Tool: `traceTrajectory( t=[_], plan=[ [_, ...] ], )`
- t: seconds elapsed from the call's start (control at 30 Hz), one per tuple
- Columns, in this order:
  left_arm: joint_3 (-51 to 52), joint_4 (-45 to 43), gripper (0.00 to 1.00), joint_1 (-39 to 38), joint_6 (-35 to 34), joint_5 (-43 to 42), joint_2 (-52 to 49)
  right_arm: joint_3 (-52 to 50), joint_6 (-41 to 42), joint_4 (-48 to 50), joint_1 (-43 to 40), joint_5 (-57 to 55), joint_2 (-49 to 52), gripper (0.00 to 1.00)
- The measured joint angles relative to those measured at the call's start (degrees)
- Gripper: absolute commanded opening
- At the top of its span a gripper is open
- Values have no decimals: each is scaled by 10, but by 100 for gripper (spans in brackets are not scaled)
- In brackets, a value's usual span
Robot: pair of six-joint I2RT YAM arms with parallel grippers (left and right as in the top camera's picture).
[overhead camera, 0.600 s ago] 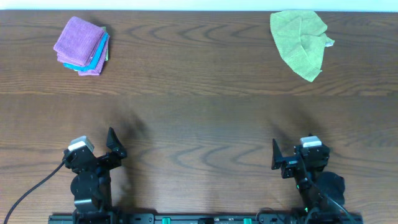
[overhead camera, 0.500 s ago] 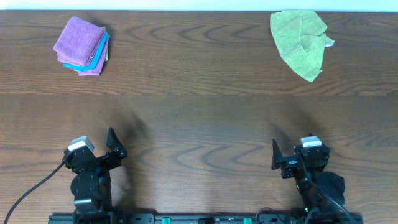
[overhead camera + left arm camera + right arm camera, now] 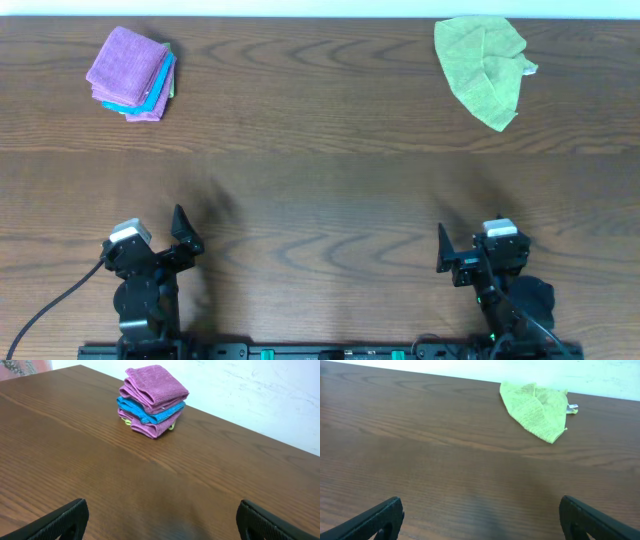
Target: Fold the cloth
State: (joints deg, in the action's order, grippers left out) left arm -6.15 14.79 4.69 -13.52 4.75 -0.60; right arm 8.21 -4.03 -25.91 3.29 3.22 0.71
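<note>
Dark wood worktop seen from overhead: the cloth lies crumpled at the far right corner, well apart from both arms, and a folded stack sits far left. Left wrist: the left claw gapes, holding nothing. Right wrist: the right claw is likewise spread and bare. The cloth looks light, limp and likely to drape, so pinching two neighbouring corners seems best

Lighting's soft and even, coming from above, no harsh glare anywhere. There's a dim, smudgy shadow on the table right ahead of the left gripper, same ahead of the right gripper. Wood grain's crisp, but the black fingers look mushy, and the wall far ahead is nearly blown out.
</note>
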Motion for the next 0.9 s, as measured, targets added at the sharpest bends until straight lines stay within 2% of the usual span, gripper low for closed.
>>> traceTrajectory(
  t=[0.73,0.9],
  plan=[
    [0,0,95,0,0,0,0,0,0,1,0,0,0,99],
    [0,0,96,0,0,0,0,-5,5,81,0,1,0,99]
  ],
)
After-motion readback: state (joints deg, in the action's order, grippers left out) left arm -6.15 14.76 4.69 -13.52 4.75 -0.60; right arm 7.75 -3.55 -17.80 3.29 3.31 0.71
